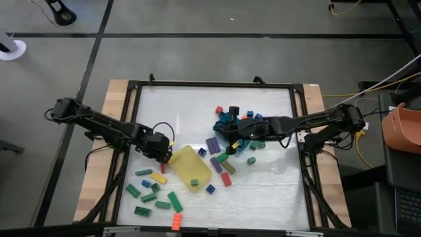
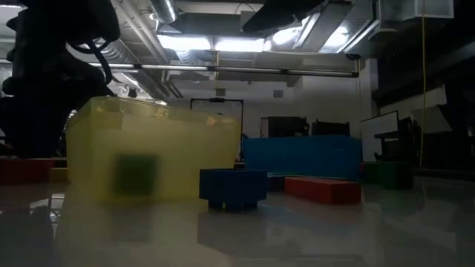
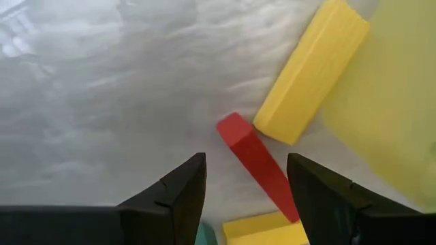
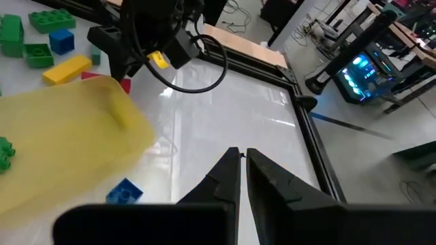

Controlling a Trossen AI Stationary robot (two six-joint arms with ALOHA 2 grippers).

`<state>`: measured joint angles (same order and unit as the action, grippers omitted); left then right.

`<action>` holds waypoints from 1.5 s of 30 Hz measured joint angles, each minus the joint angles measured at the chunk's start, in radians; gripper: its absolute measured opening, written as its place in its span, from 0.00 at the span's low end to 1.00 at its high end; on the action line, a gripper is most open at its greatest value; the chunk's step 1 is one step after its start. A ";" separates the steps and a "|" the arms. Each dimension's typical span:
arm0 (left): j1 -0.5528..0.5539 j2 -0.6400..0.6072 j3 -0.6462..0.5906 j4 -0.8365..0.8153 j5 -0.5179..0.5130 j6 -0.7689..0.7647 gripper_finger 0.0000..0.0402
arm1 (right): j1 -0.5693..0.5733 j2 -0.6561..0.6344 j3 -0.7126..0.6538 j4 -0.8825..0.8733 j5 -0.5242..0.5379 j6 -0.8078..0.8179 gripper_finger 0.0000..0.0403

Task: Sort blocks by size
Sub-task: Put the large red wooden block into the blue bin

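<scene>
Many small blocks lie on the white table. Green, yellow and orange ones [image 1: 156, 194] lie near the front left. Purple, red, green and blue ones [image 1: 223, 161] lie in the middle. My left gripper [image 3: 246, 163] is open, pointing down beside the yellow tray [image 1: 191, 166]. Its fingers stand over a red bar [image 3: 257, 162], not touching it, and a yellow bar [image 3: 310, 71] lies just beyond. My right gripper [image 4: 242, 160] is shut and empty, and in the high view [image 1: 225, 135] it sits by the teal tray [image 1: 227, 120]. One green block [image 2: 136, 174] lies in the yellow tray.
The black frame [image 1: 131, 118] borders the table on all sides. In the low view a blue cube [image 2: 232, 188] and a red bar [image 2: 323, 189] lie in front of the teal tray [image 2: 304, 156]. Bare table [image 1: 184, 112] lies at the far left.
</scene>
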<state>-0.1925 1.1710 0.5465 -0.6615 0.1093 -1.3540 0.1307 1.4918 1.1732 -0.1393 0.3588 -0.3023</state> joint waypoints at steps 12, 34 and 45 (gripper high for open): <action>0.000 0.104 0.000 0.001 0.002 0.041 0.44 | 0.000 -0.039 0.000 -0.061 0.000 0.000 0.07; 0.127 0.062 0.000 -0.012 0.179 0.360 0.15 | 0.000 -0.190 0.000 -0.144 0.102 0.009 0.07; 0.114 -0.129 0.000 -0.060 0.158 0.471 0.11 | 0.000 -0.190 0.000 -0.180 0.101 0.010 0.07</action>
<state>-0.0789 1.0423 0.5461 -0.7219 0.2668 -0.8834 0.1307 1.3022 1.1728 -0.3191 0.4603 -0.2928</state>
